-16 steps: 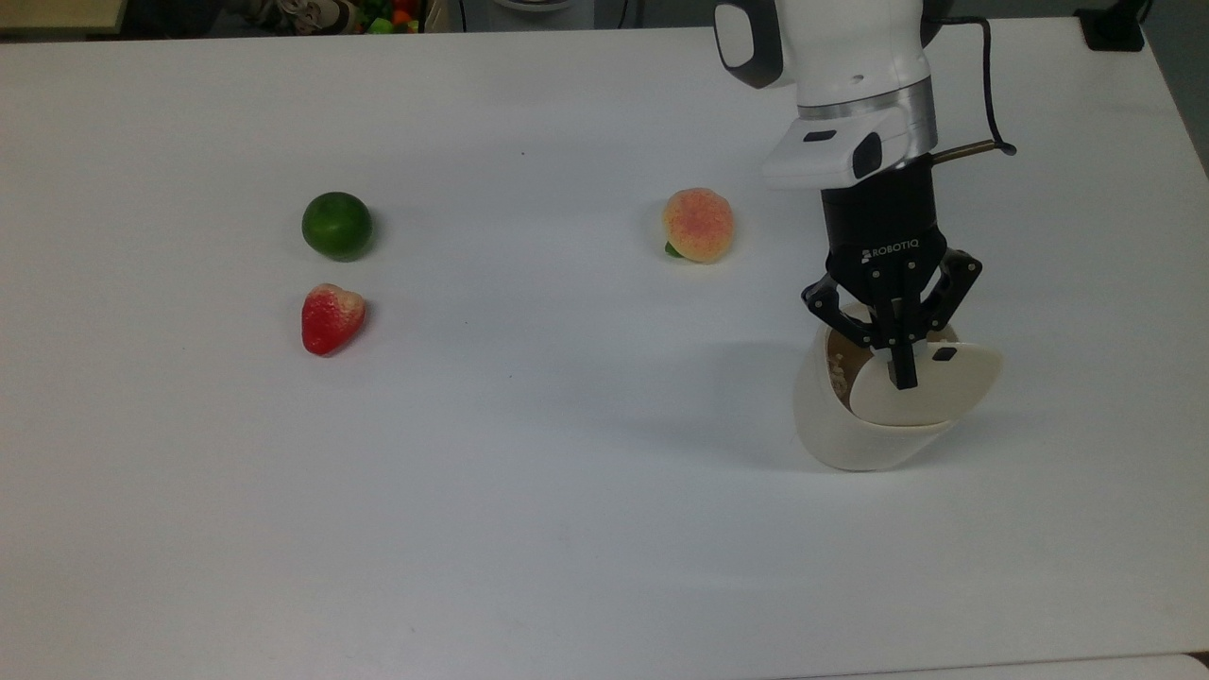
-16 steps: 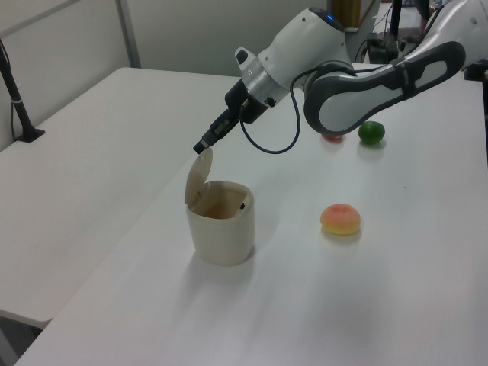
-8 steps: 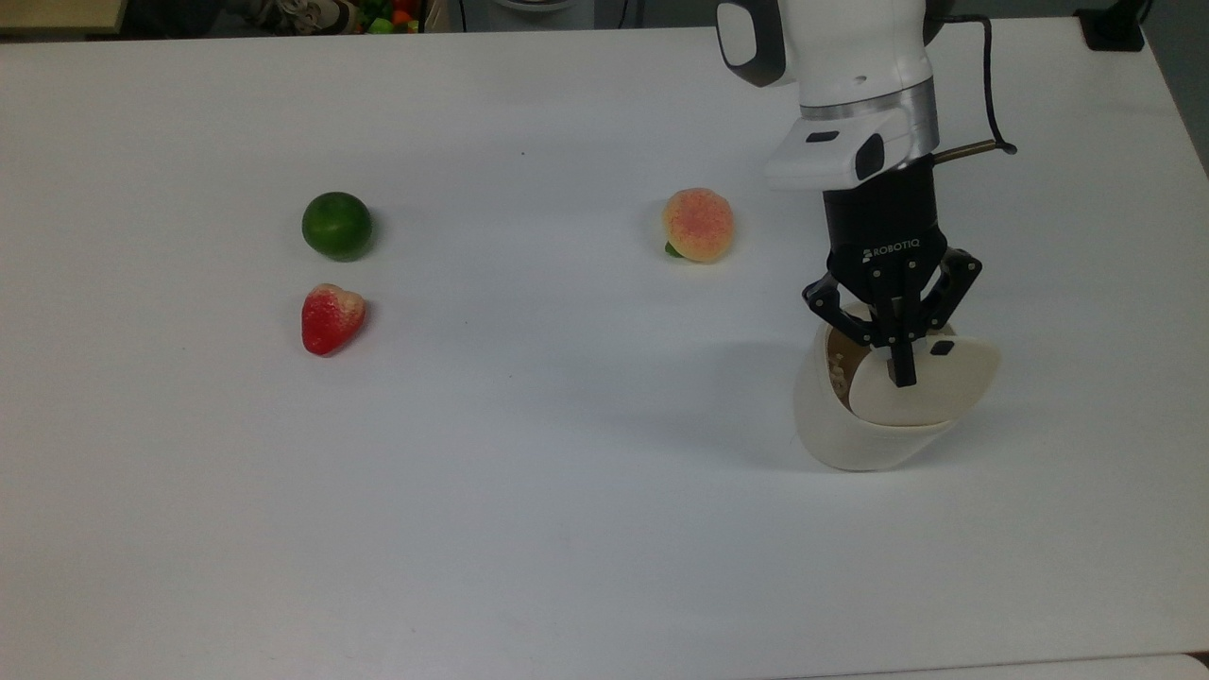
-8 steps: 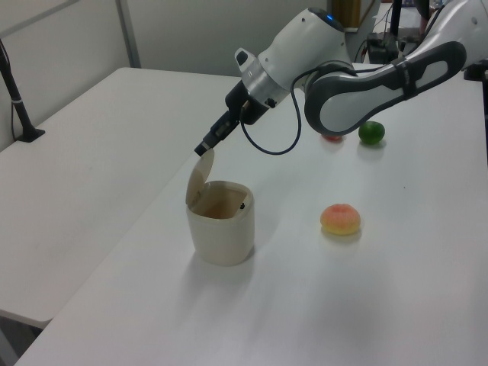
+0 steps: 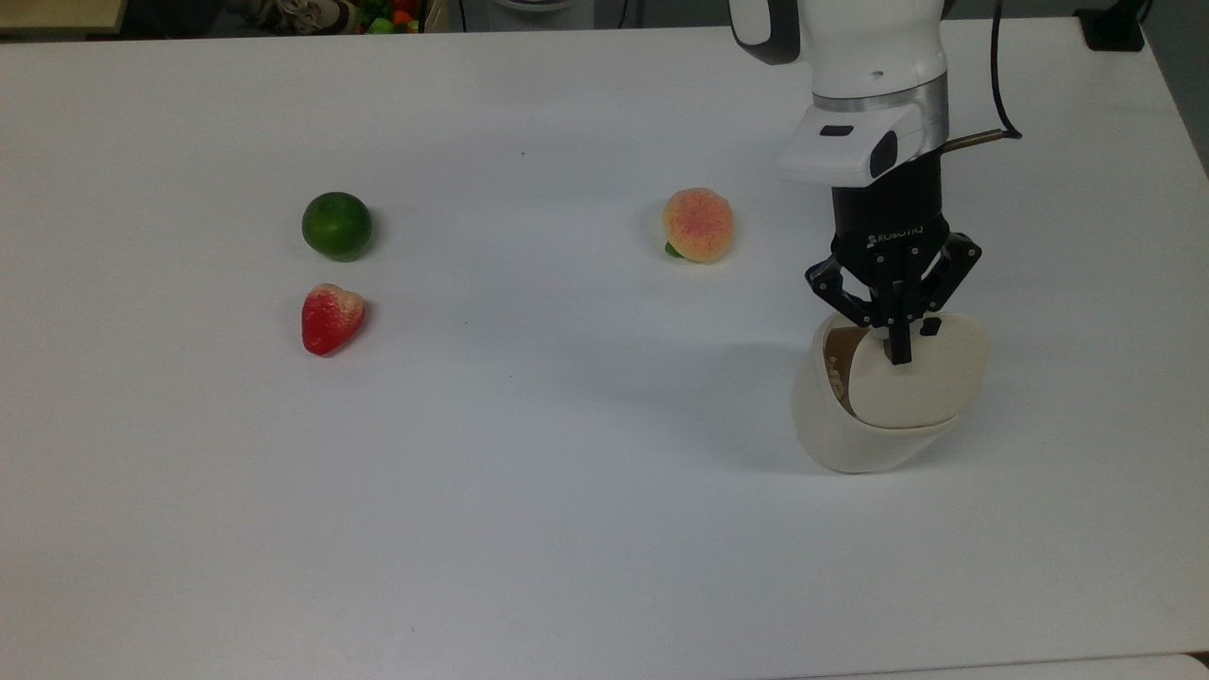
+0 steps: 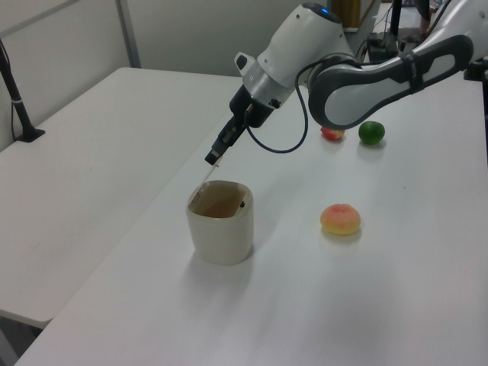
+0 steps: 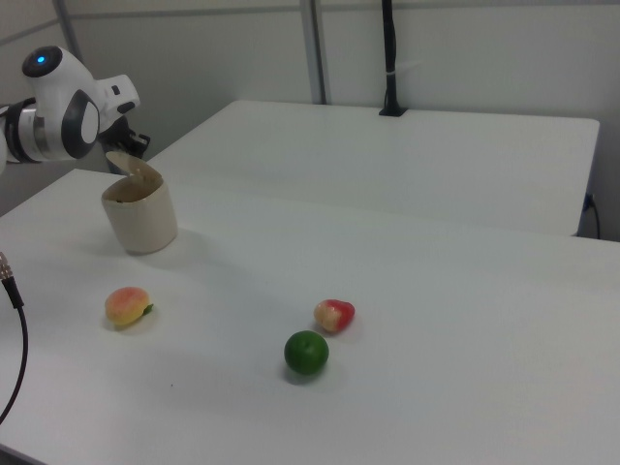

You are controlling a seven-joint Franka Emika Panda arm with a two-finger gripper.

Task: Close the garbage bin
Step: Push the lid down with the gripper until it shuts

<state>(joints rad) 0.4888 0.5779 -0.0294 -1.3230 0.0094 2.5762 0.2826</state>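
Lid (image 5: 911, 378) half-raised on the garbage bin (image 5: 874, 420) at the top view's right, tilted up so the brown interior shows along the top view's left of it. Gripper (image 5: 894, 354) sits right on the lid near the small black tab (image 5: 930, 328); fingers are drawn together into one narrow tip, gripping nothing, just bearing on the lid face. My read: closed tip is used as a pusher, which suits a hinged flap better than a pinch. "ROBOTIQ" is printed in white on the black gripper body. Peach (image 5: 698, 225) sits well apart toward the top view's left of the bin, lime (image 5: 337, 226) and strawberry (image 5: 332, 317) farther off, all clear of the arm's path on the white table (image 5: 567, 529).

Left view: bin stands near the table edge, mouth wide open, lid seen nearly edge-on as a thin sliver under the gripper (image 6: 213, 158) tip. Arm reaches down at a slant, so the push goes along the lid's swing. No readable text.

Right view: bin (image 7: 140, 215) at the right view's far left, lid up at an angle behind the rim. Fruits lie toward the right view's lower centre. Closing looks underway, not done.
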